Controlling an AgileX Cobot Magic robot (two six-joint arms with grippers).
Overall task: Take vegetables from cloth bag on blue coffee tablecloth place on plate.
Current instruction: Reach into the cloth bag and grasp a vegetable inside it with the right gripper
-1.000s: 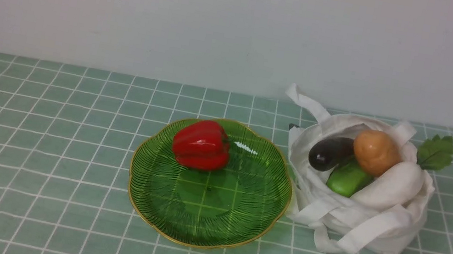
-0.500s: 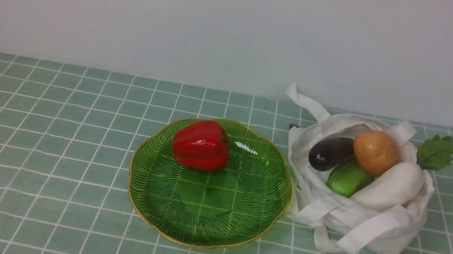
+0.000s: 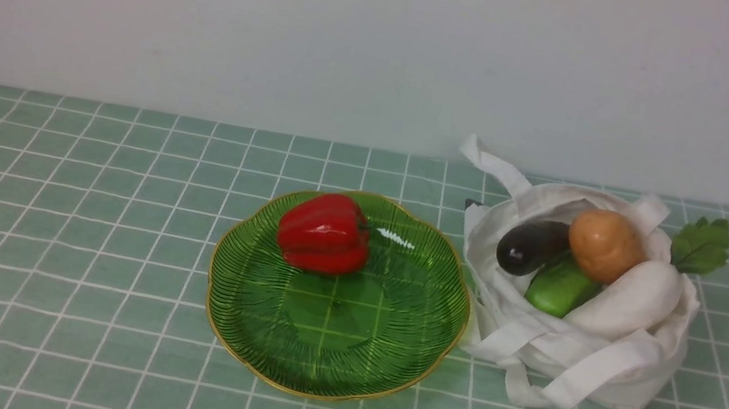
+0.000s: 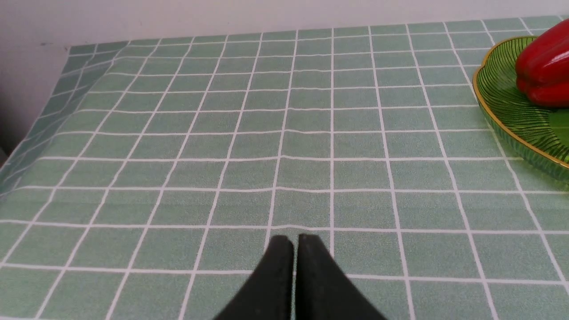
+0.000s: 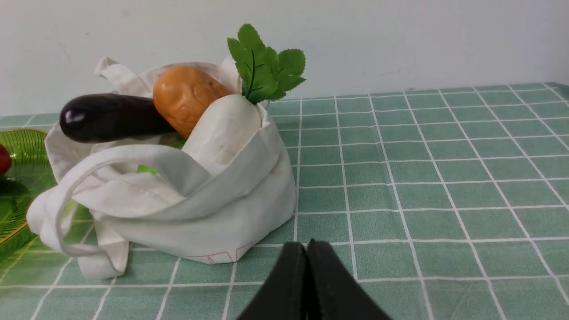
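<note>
The white cloth bag [image 3: 579,347] sits on the checked tablecloth [image 3: 65,242], right of the green plate [image 3: 320,369]. In the bag lie a purple eggplant [image 3: 528,247], an orange-brown potato [image 3: 603,244], a green cucumber [image 3: 558,287] and a white radish [image 3: 629,300] with green leaves [image 3: 701,245]. A red pepper [image 3: 324,233] lies on the plate. Neither arm shows in the front view. My left gripper [image 4: 294,240] is shut and empty over bare cloth, left of the plate [image 4: 502,111]. My right gripper [image 5: 306,245] is shut and empty, just in front of the bag [image 5: 213,213].
A plain white wall [image 3: 394,37] closes off the back of the table. The cloth drops over the table's edge [image 4: 40,124] in the left wrist view. Bag straps [image 3: 548,394] trail onto the cloth toward the front.
</note>
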